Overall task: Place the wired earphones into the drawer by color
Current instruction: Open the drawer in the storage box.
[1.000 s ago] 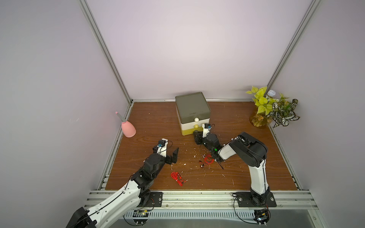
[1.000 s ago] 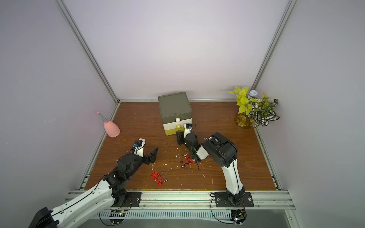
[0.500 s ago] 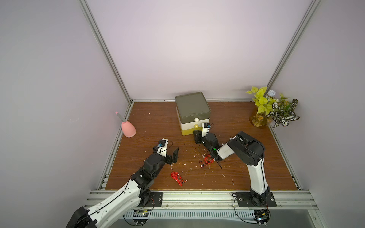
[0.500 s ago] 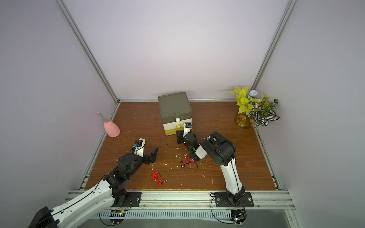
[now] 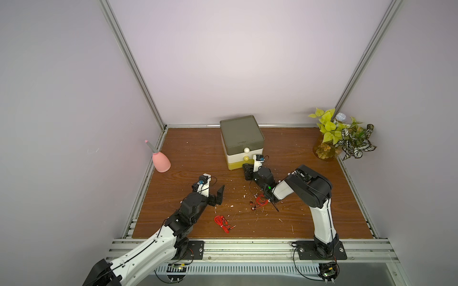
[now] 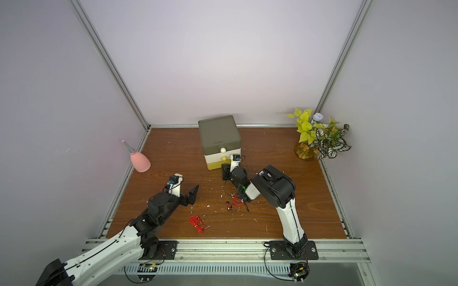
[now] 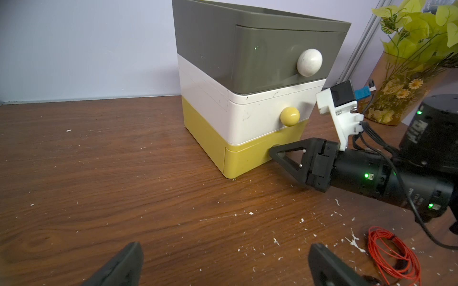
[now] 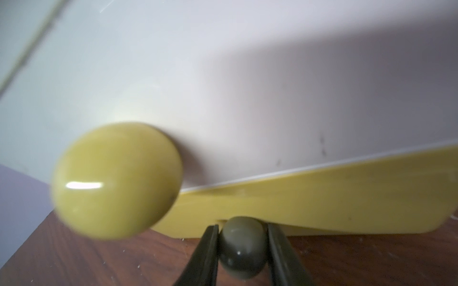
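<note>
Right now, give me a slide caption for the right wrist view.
Right gripper closing around the grey knob of the yellow bottom drawer.

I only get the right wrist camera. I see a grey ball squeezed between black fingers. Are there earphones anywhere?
Observer: Yes, two red coiled earphone bundles lie on the brown wooden table: one beside the right arm, one nearer the front edge.
Operator: Where's my other gripper?
Observer: The left gripper hangs open above bare table, off the plastic three-tier drawer box.
Operator: Any drawer open?
Observer: No, all three tiers look shut.
</note>
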